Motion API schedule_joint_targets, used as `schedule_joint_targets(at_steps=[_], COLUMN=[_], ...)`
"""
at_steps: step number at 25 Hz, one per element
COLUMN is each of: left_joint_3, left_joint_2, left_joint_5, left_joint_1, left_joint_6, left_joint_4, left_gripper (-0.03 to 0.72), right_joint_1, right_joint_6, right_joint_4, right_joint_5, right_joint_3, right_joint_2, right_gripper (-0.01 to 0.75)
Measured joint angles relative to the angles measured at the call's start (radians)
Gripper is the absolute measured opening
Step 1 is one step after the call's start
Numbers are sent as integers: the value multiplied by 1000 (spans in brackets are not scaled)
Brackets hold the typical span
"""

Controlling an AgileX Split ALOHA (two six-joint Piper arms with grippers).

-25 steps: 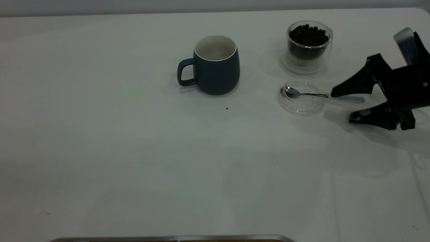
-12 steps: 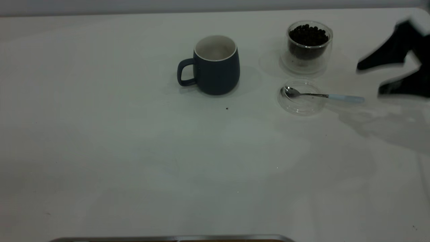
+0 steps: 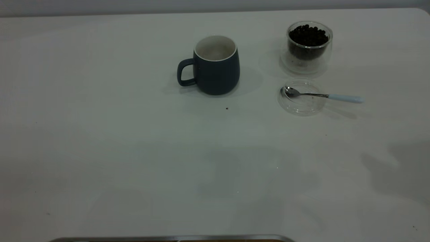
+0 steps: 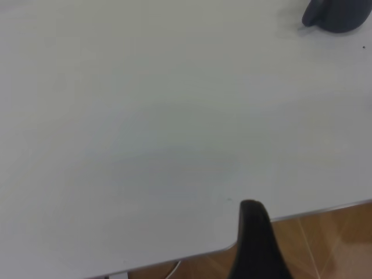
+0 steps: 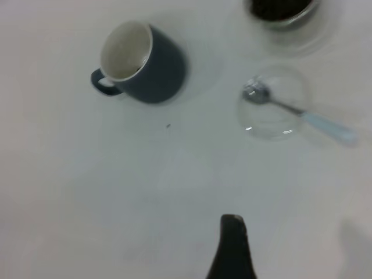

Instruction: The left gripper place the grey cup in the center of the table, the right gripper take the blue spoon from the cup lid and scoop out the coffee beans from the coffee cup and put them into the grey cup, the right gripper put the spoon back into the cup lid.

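The grey cup [image 3: 215, 70] stands upright near the middle of the table [image 3: 134, 151], handle to the left, its inside looking white; it also shows as the grey cup [image 5: 145, 64]. To its right the clear coffee cup [image 3: 309, 50] holds the coffee beans [image 3: 308, 35]. In front of it, the blue spoon [image 3: 322, 95] rests with its bowl in the cup lid [image 3: 302, 112], and its handle juts right. My right gripper [image 5: 261, 253] hovers high over the table, open and empty, with one finger [image 5: 232, 247] showing. My left gripper [image 4: 288, 244] hangs over the table's edge, open, far from the grey cup [image 4: 340, 17].
A single dark speck [image 3: 227, 108] lies just in front of the grey cup. A metal strip [image 3: 168, 238] runs along the near edge. Wooden floor [image 4: 325, 238] shows past the table's edge in the left wrist view.
My right gripper, open beside the spoon handle a second ago, lifted away to the right and left the exterior view. The spoon stayed in the lid.
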Motion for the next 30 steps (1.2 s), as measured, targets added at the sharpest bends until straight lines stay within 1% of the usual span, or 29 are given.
schedule_joint_targets(at_steps=[5, 7, 9, 13, 17, 20, 22, 27, 30], left_joint_3=[0, 0, 0, 0, 0, 0, 0, 0, 0], left_joint_2=[0, 0, 0, 0, 0, 0, 0, 0, 0], left_joint_5=[0, 0, 0, 0, 0, 0, 0, 0, 0], left_joint_1=[0, 0, 0, 0, 0, 0, 0, 0, 0], left_joint_6=[-3, -3, -3, -3, -3, -3, -3, -3, -2], left_joint_4=[0, 0, 0, 0, 0, 0, 0, 0, 0], left_gripper=[555, 555, 555, 555, 555, 555, 555, 555, 555], right_joint_1=[0, 0, 0, 0, 0, 4, 40, 172, 223], right_joint_6=[337, 420, 460, 472, 500, 539, 577, 657, 679], right_joint_4=[-357, -462, -540, -607, -659, -709, -749, -817, -837], right_joint_5=[134, 202, 261, 341, 373, 425, 462, 463, 462], right_joint_3=[11, 14, 23, 54, 64, 65, 74, 90, 90], right_joint_2=[-360, -472, -572, -717, -857, -969, -1024, -1102, -1129], right_gripper=[648, 639, 632, 621, 607, 592, 588, 588, 588])
